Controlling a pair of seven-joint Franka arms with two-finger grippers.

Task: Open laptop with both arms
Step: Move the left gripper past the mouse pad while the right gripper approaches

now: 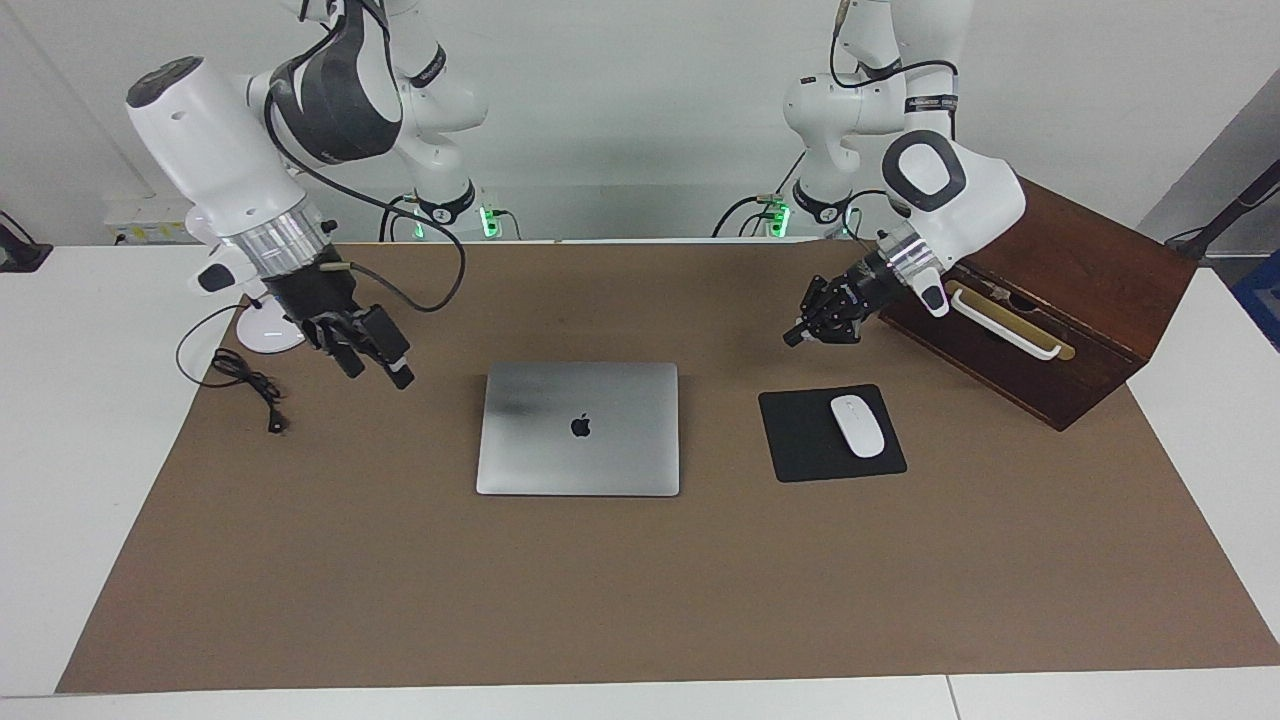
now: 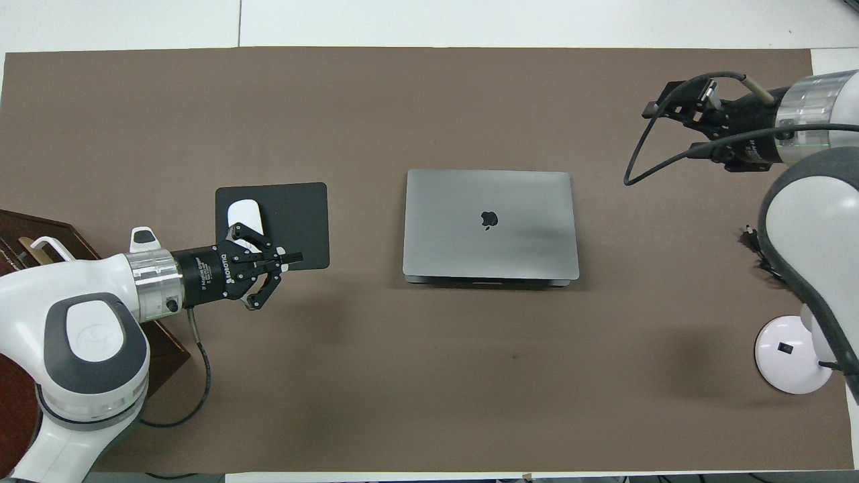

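The laptop (image 1: 578,428) lies shut and flat in the middle of our brown worktop (image 1: 640,600), logo up, and neither of our hands touches it.

Our left hand (image 1: 797,333) hangs in the air with its fingertips pressed together, holding nothing. It is over the edge of the mouse pad, between the laptop and the wooden box (image 1: 1050,310). In the overhead view the same hand (image 2: 295,255) covers the edge of the black mouse pad (image 2: 295,215), but the facing view shows it well above the worktop. The white mouse (image 1: 858,426) rests on that pad (image 1: 800,440), which lies beside the laptop toward the left arm's end. The box, with its white handle (image 1: 1003,322), stands nearer to the robots than the pad.

Our right hand (image 1: 378,362) is up in the air over the brown surface toward the right arm's end, beside the laptop. Its fingers (image 1: 395,365) stand apart and grip nothing. Past it lie a black cable (image 1: 250,385) and the white round lamp base (image 1: 268,330).
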